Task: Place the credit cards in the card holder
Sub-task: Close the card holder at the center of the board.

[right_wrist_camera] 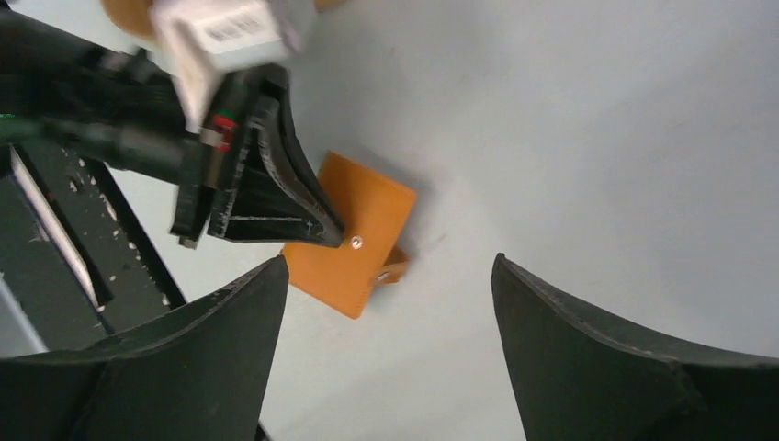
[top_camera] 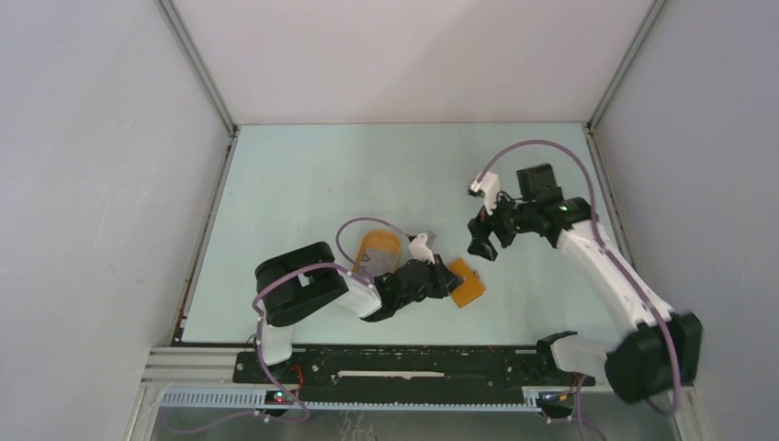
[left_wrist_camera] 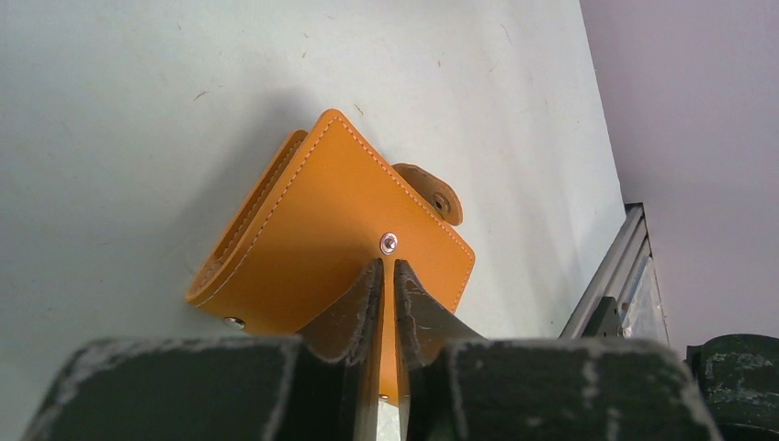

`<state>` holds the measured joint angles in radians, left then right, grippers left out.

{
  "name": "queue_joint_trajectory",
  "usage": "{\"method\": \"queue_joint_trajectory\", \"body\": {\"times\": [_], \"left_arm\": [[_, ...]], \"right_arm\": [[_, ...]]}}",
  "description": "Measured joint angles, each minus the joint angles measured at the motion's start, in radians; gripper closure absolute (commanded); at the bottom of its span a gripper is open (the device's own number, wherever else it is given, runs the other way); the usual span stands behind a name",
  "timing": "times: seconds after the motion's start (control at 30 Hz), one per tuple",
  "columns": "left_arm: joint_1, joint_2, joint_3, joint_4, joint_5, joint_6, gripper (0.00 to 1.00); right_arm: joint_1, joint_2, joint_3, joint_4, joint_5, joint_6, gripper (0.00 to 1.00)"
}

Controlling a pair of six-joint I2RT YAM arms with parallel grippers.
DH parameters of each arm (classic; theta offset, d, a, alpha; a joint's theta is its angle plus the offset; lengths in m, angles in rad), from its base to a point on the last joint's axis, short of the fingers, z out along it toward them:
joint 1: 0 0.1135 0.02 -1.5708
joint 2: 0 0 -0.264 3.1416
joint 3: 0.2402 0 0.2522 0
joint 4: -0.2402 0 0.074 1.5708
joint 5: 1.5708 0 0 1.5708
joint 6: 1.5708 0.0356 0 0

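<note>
The orange card holder (top_camera: pixel 467 283) lies shut on the table, its tab unsnapped and sticking out at one edge. In the left wrist view the card holder (left_wrist_camera: pixel 312 230) sits right under my fingers. My left gripper (top_camera: pixel 447 276) is shut, its tips (left_wrist_camera: pixel 387 268) pressed together on the holder's top face beside the metal snap, with nothing between them. My right gripper (top_camera: pixel 482 246) hovers open and empty above the table, past the holder's far edge. In the right wrist view the card holder (right_wrist_camera: pixel 358 230) shows between my open right gripper's (right_wrist_camera: pixel 388 260) fingers. No credit cards are in view.
An orange rimmed tray (top_camera: pixel 378 248) stands behind the left wrist, partly hidden by the arm and its cable. The aluminium rail (top_camera: pixel 386 354) runs along the near edge. White walls close the table at left, back and right.
</note>
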<state>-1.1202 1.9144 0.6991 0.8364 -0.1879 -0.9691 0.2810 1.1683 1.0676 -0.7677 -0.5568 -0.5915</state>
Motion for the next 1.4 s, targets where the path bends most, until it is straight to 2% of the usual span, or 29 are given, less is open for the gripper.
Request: {"method": "queue_joint_trajectory", "body": {"times": [0.13,0.23,0.4,0.67,0.97,1.03,1.2,1.4], "left_arm": [[0.0,0.0,0.0,0.0,0.0,0.002,0.88],[0.0,0.0,0.0,0.0,0.0,0.002,0.88],[0.0,0.0,0.0,0.0,0.0,0.002,0.88],[0.0,0.0,0.0,0.0,0.0,0.002,0.89],[0.0,0.001,0.0,0.0,0.0,0.002,0.89],[0.0,0.001,0.0,0.0,0.0,0.002,0.89],[0.0,0.001,0.0,0.0,0.0,0.002,0.89],[0.0,0.001,0.0,0.0,0.0,0.002,0.89]], "right_arm": [[0.003,0.198,-0.074,0.018,0.031,0.063,0.28],[0.005,0.28,-0.118,0.003,0.094,0.114,0.32],[0.009,0.285,-0.12,-0.007,0.13,0.16,0.36],[0.058,0.33,-0.12,-0.008,0.138,0.19,0.37],[0.091,0.379,-0.12,-0.005,0.182,0.209,0.52],[0.092,0.384,-0.12,-0.003,0.189,0.212,0.57],[0.098,0.39,-0.12,0.003,0.201,0.216,0.79],[0.099,0.389,-0.12,0.003,0.206,0.218,0.94]]}}
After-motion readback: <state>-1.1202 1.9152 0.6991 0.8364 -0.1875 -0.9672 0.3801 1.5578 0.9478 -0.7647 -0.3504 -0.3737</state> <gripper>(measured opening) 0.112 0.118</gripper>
